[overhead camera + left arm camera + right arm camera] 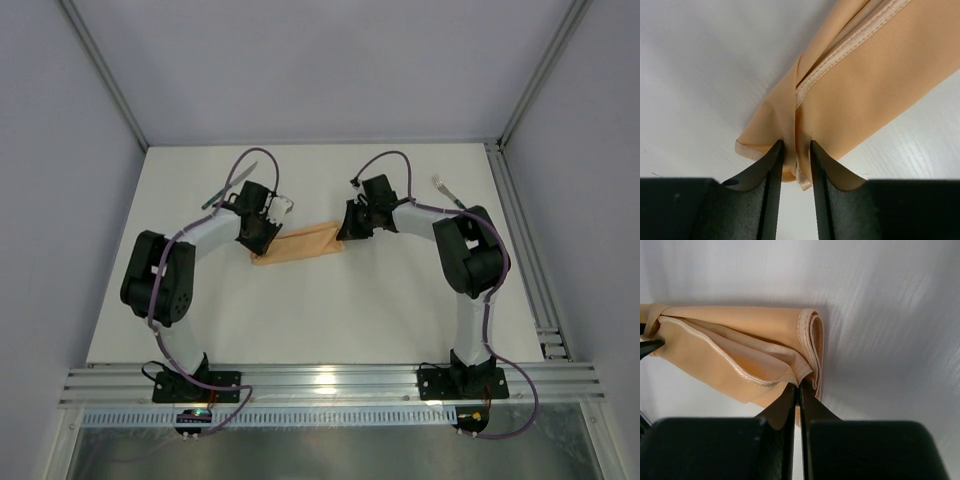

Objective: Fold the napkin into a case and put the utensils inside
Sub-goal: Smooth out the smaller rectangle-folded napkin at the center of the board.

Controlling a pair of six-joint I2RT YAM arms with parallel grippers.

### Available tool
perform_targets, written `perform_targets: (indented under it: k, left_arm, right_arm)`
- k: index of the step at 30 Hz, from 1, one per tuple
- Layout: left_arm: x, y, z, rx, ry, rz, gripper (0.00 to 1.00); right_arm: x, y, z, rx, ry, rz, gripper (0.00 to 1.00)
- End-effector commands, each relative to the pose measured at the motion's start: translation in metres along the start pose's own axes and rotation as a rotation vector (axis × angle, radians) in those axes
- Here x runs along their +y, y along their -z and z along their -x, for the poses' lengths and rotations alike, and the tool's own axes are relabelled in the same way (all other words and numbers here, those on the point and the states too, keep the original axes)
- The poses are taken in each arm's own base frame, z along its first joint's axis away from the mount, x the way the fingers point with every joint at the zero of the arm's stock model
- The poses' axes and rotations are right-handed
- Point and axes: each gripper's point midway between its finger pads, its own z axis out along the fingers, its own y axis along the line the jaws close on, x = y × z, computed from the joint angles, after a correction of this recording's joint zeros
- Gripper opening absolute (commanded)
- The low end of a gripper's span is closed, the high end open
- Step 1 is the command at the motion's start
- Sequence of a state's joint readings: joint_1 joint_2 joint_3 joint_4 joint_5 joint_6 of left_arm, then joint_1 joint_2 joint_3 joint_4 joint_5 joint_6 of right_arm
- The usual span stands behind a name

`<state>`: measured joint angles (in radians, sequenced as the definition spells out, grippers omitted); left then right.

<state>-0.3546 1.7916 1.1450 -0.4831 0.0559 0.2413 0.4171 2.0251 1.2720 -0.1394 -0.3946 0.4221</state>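
Right claw (pixel 798 386) pinching napkin (pixel 735 352), white table (pixel 885 310)

Checked napkin (pixel 875 85): thin peach cloth, smooth, slight sheen, paler stitched hem. Checked table (pixel 330 310): white, matt, faint wood grain. Left gripper's fingers (pixel 765 200): black, matt, smooth, plastic by look. Knife (pixel 232 183), far left, and fork (pixel 445 190), far right: grey metal ends. Near rail (pixel 330 380): bare metal, glossy.

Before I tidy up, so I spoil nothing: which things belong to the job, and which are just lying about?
Job: peach-orange cloth napkin, slim dark-handled metal knife, small silver metal fork.
Lying about: no loose extras seen; only the fixed aluminium rail.
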Motion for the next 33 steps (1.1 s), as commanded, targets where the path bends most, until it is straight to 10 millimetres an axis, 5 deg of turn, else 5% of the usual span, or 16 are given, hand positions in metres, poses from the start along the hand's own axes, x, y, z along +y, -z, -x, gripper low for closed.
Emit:
perform_targets:
  k: [1, 7, 10, 21, 25, 33]
  left_arm:
    - [-0.009, 0.039, 0.021, -0.022, 0.023, -0.074, 0.31]
    - [-0.024, 0.067, 0.050, -0.046, 0.029, -0.179, 0.36]
    - [-0.029, 0.064, 0.057, -0.036, 0.003, -0.194, 0.37]
    - [-0.044, -0.011, 0.131, -0.106, -0.118, -0.197, 0.31]
    - [-0.044, -0.028, 0.139, -0.104, -0.133, -0.203, 0.29]
    - [-0.052, -0.050, 0.120, -0.036, -0.131, -0.242, 0.30]
  right_arm:
    - [0.003, 0.002, 0.011, -0.017, 0.033, -0.002, 0.04]
    - [0.005, 0.002, 0.009, 0.002, 0.057, 0.018, 0.04]
    - [0.007, 0.002, 0.008, 0.008, 0.071, 0.029, 0.04]
    - [0.011, 0.002, 0.009, 0.010, 0.092, 0.054, 0.04]
    - [0.011, 0.001, 0.008, 0.012, 0.091, 0.060, 0.04]
    - [0.013, 0.003, 0.007, 0.003, 0.093, 0.072, 0.04]
